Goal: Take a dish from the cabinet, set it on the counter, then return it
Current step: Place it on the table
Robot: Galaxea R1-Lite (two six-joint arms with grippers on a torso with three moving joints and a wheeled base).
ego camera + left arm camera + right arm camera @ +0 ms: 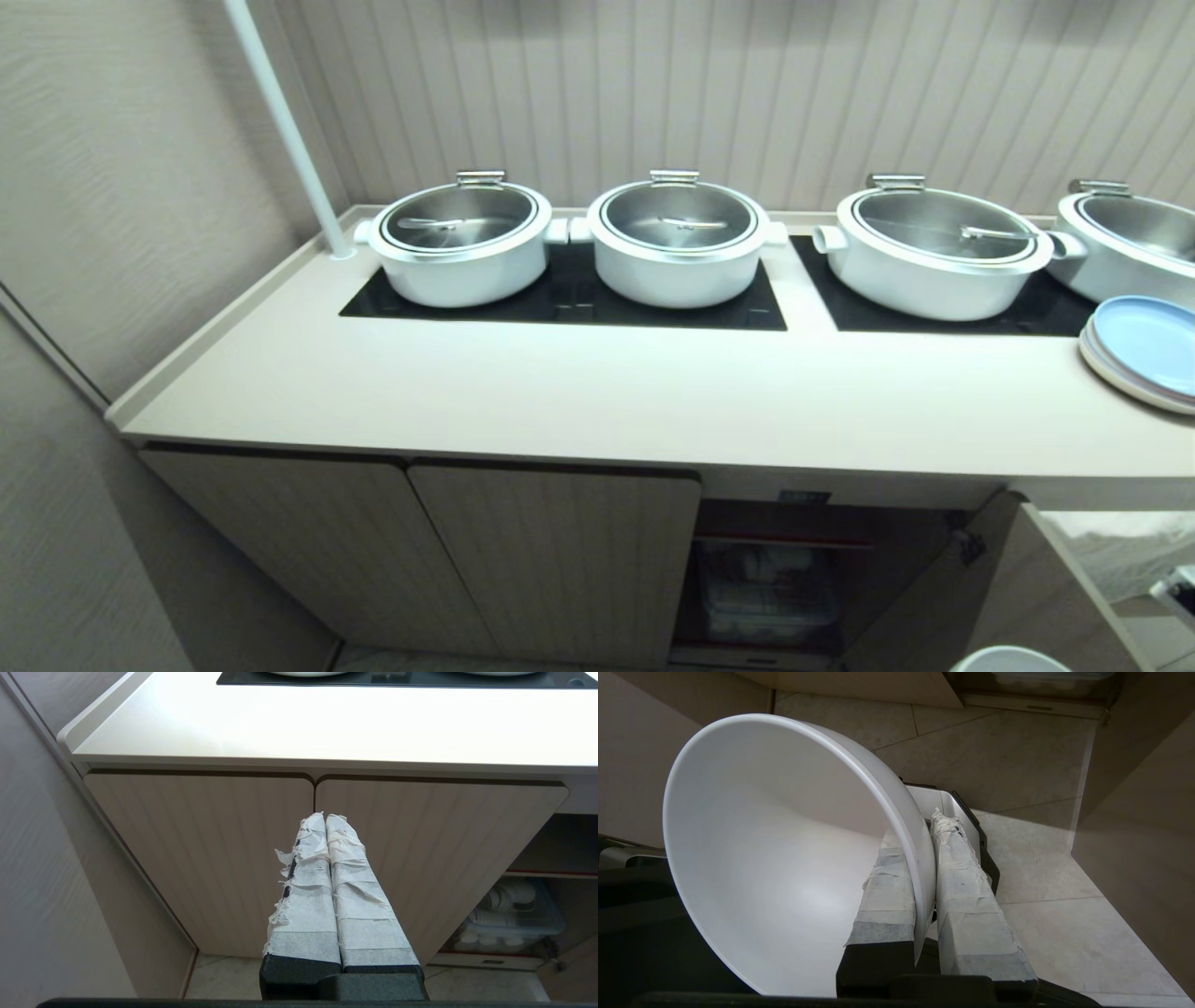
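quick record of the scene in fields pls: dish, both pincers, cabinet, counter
dish: white bowl, rim clamped by the right pincer, one finger inside, one outside, over the floor
left pincer: shut, empty, facing the closed cabinet doors
cabinet: right door open, bin of white ware on the lower shelf
counter: four lidded pots on the black panels, stack of plates at the right; dish not on it

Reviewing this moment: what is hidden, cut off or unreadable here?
- Head view: dish cut off by the bottom edge; right tool out of frame.
- Head view: cabinet label too small to read.
- Right wrist view: bowl hides one finger partly.
- Bin contents indistinct.
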